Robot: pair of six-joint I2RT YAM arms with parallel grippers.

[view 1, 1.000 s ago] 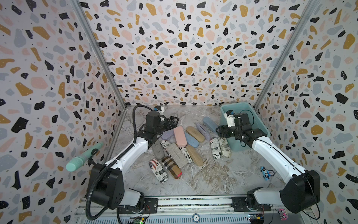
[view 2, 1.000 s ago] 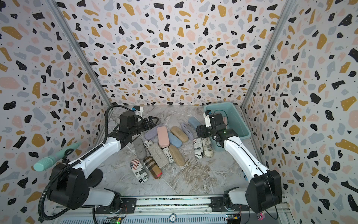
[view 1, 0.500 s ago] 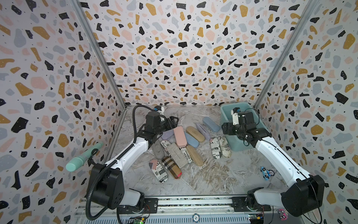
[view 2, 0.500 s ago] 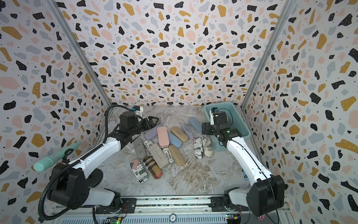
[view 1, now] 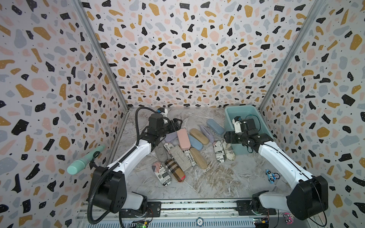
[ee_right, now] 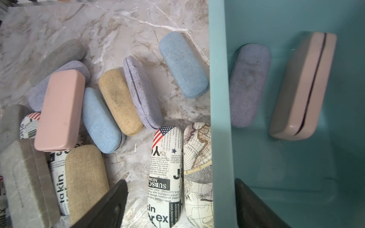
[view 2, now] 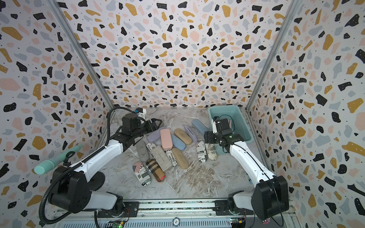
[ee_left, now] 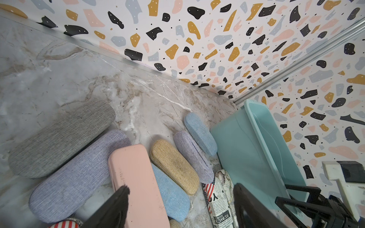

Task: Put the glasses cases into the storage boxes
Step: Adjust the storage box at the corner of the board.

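While both arms [view 1: 136, 152] reach forward, left claw [ee_left: 180, 189] and right claw [ee_right: 180, 182] gape empty.

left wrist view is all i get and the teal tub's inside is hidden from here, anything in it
Observer: Yes. The right wrist view shows two in the tub: a lilac case and a pale pink case.
Operator: is the other arm carrying one
Observer: No. The right pincer is open and empty, with one finger over the table and one over the tub.
Operator: any cases behind my camera
Observer: Yes. In a top view, a brown plaid case lies beside a newspaper-print case, nearer the arm bases than the other cases.
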